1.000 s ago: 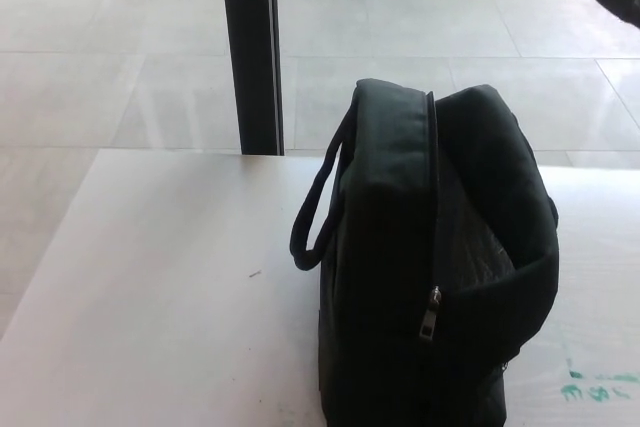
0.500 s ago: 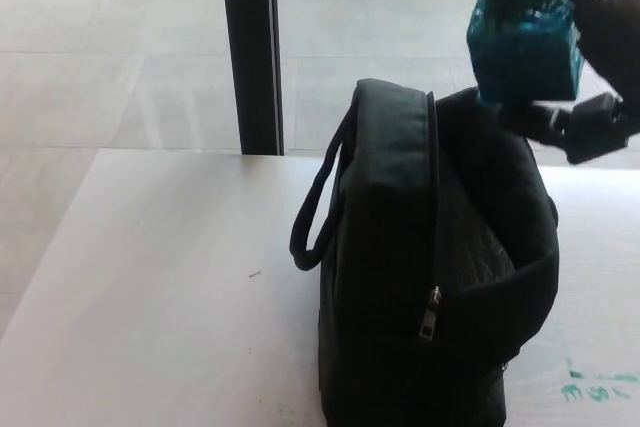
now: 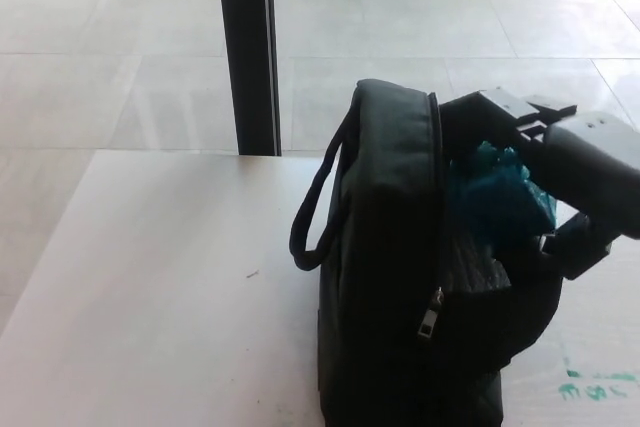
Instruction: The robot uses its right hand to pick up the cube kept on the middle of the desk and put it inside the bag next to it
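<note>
Your tabletop (image 3: 160, 287) lies bare to the left, its left edge running in from the floor; green marks (image 3: 597, 385) sit at the near right. The bag (image 3: 390, 277) stands upright before you, its handle (image 3: 315, 212) looping left, its zipped mouth gaping at the right. There your right hand (image 3: 575, 182) has its fingers (image 3: 580, 245) closed on the cube (image 3: 497, 197), down in the opening. Beyond, a dark post (image 3: 248, 47) rises from the floor.

A white desk (image 3: 160, 287) carries an upright black bag (image 3: 400, 277) and green scribbles (image 3: 595, 387).
</note>
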Robot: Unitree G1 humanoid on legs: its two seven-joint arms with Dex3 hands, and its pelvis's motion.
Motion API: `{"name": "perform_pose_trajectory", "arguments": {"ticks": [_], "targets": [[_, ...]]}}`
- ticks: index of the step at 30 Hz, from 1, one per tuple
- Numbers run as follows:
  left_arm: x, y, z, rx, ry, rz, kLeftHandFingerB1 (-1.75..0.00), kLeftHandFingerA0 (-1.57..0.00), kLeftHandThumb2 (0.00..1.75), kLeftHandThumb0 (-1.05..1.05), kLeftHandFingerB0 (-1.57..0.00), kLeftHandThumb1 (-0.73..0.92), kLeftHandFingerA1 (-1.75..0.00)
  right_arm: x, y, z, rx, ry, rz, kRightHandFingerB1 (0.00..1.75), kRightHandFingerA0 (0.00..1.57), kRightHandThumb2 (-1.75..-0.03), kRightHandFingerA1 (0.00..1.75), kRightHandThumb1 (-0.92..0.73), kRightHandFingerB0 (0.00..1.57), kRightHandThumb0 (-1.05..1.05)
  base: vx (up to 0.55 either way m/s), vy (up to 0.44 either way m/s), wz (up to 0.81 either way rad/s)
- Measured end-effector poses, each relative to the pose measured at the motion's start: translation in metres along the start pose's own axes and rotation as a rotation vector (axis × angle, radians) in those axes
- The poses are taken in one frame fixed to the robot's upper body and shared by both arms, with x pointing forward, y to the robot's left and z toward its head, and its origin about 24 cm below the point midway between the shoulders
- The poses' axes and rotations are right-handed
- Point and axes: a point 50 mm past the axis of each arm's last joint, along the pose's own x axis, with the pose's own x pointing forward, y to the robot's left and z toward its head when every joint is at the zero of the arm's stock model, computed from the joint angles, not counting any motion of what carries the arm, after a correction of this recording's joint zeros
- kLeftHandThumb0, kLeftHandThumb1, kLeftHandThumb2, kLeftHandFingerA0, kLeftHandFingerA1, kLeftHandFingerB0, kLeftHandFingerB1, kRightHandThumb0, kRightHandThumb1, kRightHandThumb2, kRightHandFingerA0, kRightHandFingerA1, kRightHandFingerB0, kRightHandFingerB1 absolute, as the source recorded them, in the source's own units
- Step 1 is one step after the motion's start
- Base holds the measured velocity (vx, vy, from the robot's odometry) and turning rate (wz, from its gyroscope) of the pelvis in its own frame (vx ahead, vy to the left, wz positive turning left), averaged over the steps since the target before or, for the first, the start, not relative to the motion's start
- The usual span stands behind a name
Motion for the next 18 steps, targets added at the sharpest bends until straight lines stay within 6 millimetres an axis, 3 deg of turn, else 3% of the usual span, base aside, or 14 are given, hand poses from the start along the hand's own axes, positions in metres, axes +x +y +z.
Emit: {"name": "perform_pose_trajectory", "arguments": {"ticks": [3, 9, 10, 11, 12, 13, 14, 15, 18], "targets": [[0.0, 0.0, 0.001, 0.001, -0.003, -0.001, -1.47, -0.37, 0.89, -1.05, -0.25, 0.51, -1.51, 0.008, -0.001, 0.004, -0.036, -0.008, 0.019, 1.66, 0.82, -0.78, 1.75, -0.67, 0.62, -0.24, 0.0, 0.0, 0.0], [0.0, 0.001, 0.005, 0.0, -0.016, 0.001, -1.44, -0.38, 0.9, -1.05, -0.26, 0.5, -1.46, 0.025, -0.013, 0.008, -0.134, 0.02, 0.07, 1.53, 0.82, -0.67, 1.75, -0.68, 0.68, -0.24, 0.0, 0.0, 0.0], [0.0, 0.001, 0.005, 0.0, -0.018, 0.001, -1.49, -0.37, 0.9, -1.05, -0.23, 0.48, -1.5, 0.027, -0.013, 0.007, -0.143, 0.031, 0.081, 0.66, 0.74, -0.64, 1.49, -0.7, 0.65, -0.34, 0.0, 0.0, 0.0], [0.0, 0.001, 0.005, -0.001, -0.018, 0.001, -1.49, -0.37, 0.9, -1.05, -0.23, 0.48, -1.5, 0.028, -0.014, 0.007, -0.155, 0.042, 0.097, 0.66, 0.74, -0.64, 1.49, -0.7, 0.65, -0.34, 0.0, 0.0, 0.0], [0.0, 0.001, 0.005, -0.001, -0.017, 0.001, -1.49, -0.39, 0.91, -1.05, -0.25, 0.47, -1.52, 0.029, -0.014, 0.007, -0.165, 0.05, 0.112, 0.44, 0.53, -0.6, 0.91, -0.68, 0.32, -0.42, 0.0, 0.0, 0.0], [0.0, 0.001, 0.005, -0.001, -0.017, 0.0, -1.5, -0.43, 0.91, -1.05, -0.3, 0.45, -1.54, 0.031, -0.014, 0.008, -0.176, 0.06, 0.127, 0.45, 0.28, -0.82, 0.66, -0.46, 0.04, -0.56, 0.0, 0.0, 0.0], [0.0, 0.001, 0.005, -0.001, -0.017, 0.0, -1.51, -0.42, 0.9, -1.05, -0.29, 0.46, -1.55, 0.031, -0.015, 0.008, -0.183, 0.066, 0.137, 0.23, 0.0, -0.79, 0.39, -0.37, 0.0, -0.65, 0.0, 0.0, 0.0], [0.0, 0.001, 0.005, -0.001, -0.018, 0.0, -1.47, -0.4, 0.91, -1.05, -0.27, 0.5, -1.52, 0.032, -0.015, 0.007, -0.196, 0.077, 0.156, 0.0, 0.0, -0.77, 0.07, -0.46, 0.0, -0.78, 0.0, 0.0, 0.0], [0.0, 0.001, 0.005, -0.001, -0.017, 0.0, -1.49, -0.42, 0.93, -1.05, -0.3, 0.5, -1.54, 0.034, -0.016, 0.007, -0.235, 0.106, 0.204, 0.01, 0.0, -0.69, 0.0, -0.39, 0.0, -0.78, 0.0, 0.0, 0.0]]}}
